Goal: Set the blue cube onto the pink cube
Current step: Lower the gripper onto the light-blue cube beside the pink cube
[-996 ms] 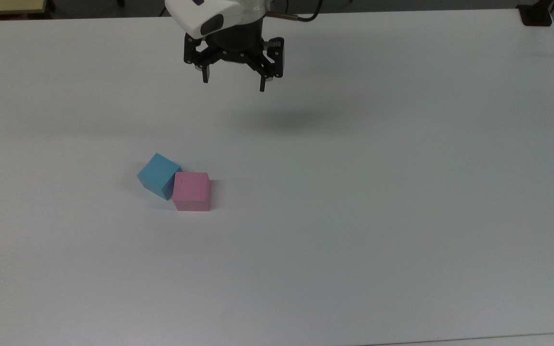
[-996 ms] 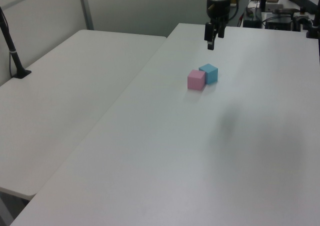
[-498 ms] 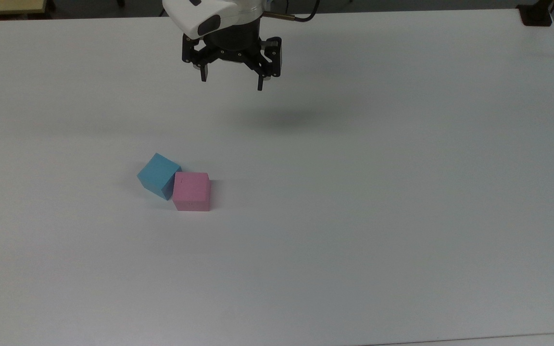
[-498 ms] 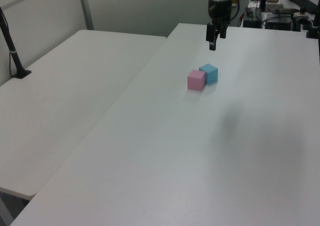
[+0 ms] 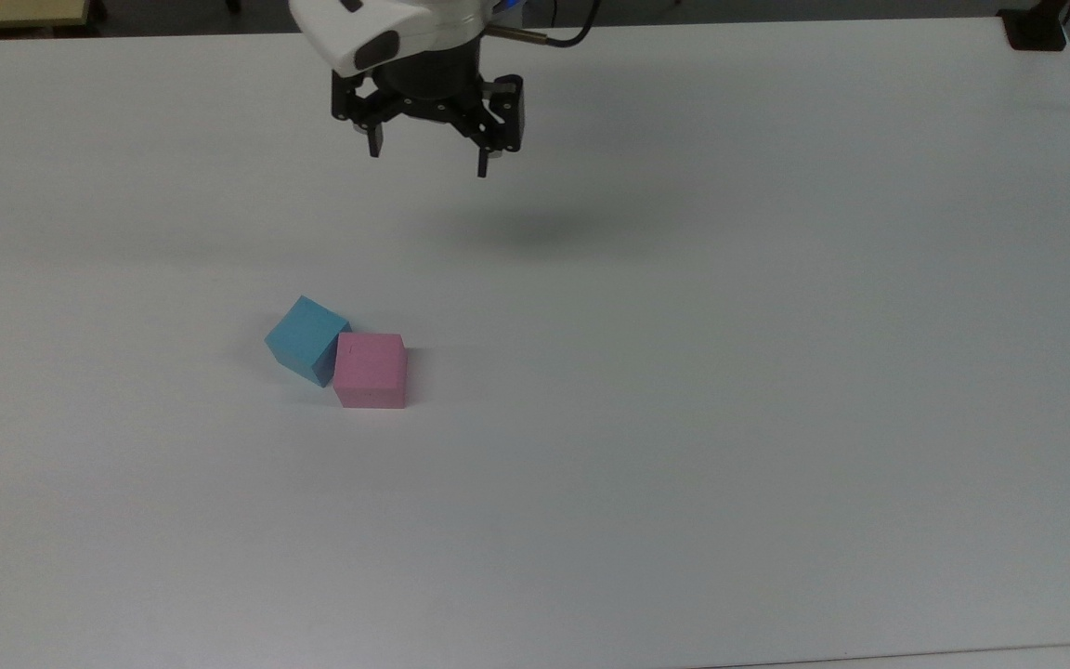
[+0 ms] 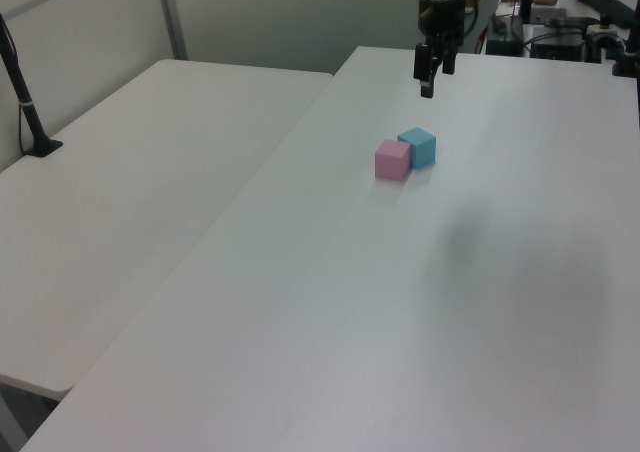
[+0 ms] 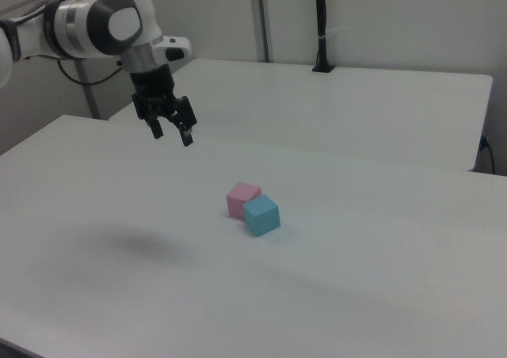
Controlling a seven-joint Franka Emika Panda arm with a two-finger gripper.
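The blue cube (image 5: 306, 339) sits on the white desk (image 5: 730, 372), turned at an angle, with one corner touching the pink cube (image 5: 371, 369), which stands just beside it on the top view's right. Both cubes rest flat on the desk, so the stacking has not begun: nothing is lifted and nothing sits on the pink cube. The gripper (image 5: 427, 160) hangs in the air well apart from the pair, toward the far edge of the desk in the top view, its jaws spread apart and holding nothing. By my reading the whole task is left: come over the blue cube, go down, close on it without nudging its pink neighbour, lift, and set it on top.
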